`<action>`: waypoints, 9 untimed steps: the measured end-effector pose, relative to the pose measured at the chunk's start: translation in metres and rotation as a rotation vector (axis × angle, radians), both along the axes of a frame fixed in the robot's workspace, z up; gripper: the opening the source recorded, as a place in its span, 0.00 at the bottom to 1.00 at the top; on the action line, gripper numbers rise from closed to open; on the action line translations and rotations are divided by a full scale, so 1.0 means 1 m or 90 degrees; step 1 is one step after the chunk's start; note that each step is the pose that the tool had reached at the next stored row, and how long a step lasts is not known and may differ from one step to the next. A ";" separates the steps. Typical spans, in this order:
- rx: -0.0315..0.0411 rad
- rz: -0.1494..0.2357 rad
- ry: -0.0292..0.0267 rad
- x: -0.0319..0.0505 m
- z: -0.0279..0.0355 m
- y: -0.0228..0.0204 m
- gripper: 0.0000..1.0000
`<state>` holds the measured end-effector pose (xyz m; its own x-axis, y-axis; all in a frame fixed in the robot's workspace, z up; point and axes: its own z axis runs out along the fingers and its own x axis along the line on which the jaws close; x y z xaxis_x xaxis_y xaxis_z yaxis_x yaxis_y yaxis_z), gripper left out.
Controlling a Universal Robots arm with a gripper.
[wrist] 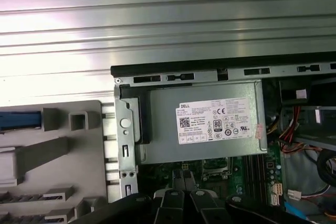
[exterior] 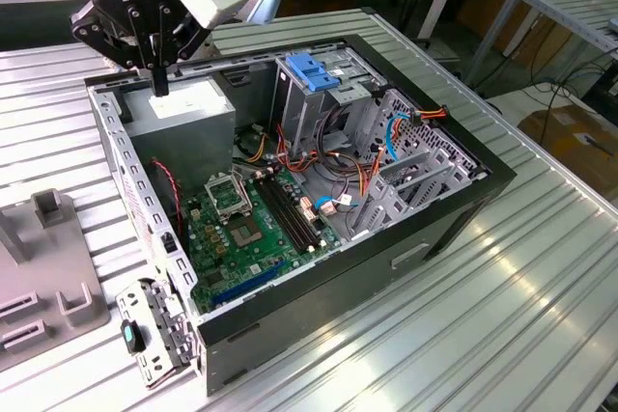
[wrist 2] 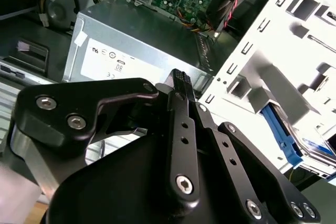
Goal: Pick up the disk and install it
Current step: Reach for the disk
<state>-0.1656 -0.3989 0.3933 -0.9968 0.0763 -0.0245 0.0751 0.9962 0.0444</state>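
Observation:
The disk point(wrist 2: 283, 136) shows its bright blue carrier rail and a strip of grey metal, lying in a slot of a pale grey holder point(wrist 2: 273, 51) beside the open computer case point(exterior: 454, 209). In the first wrist view the disk's blue edge point(wrist: 18, 120) sits in the same holder point(wrist: 58, 156). My gripper point(exterior: 160, 87) hangs over the grey power supply point(exterior: 188, 111) at the case's far corner, on the exterior view's left. Its black fingers meet at the tips point(wrist 2: 179, 75) with nothing between them, and they stand apart from the disk. The first wrist view catches the gripper point(wrist: 184, 174) above the power supply point(wrist: 210, 124).
Inside the case are a green motherboard point(exterior: 246, 229), bundled cables point(exterior: 333, 195) and a tall metal drive cage with a blue latch point(exterior: 314, 69). A hinged metal side panel point(exterior: 130, 176) stands between case and holder point(exterior: 48, 277). The ribbed metal table point(exterior: 463, 335) spreads around.

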 end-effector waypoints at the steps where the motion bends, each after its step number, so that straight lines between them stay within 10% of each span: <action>1: 0.0000 0.000 0.0000 -0.0021 0.0000 0.0000 0.11; 9: 0.0000 0.000 0.0000 -0.0032 0.0000 0.0000 0.11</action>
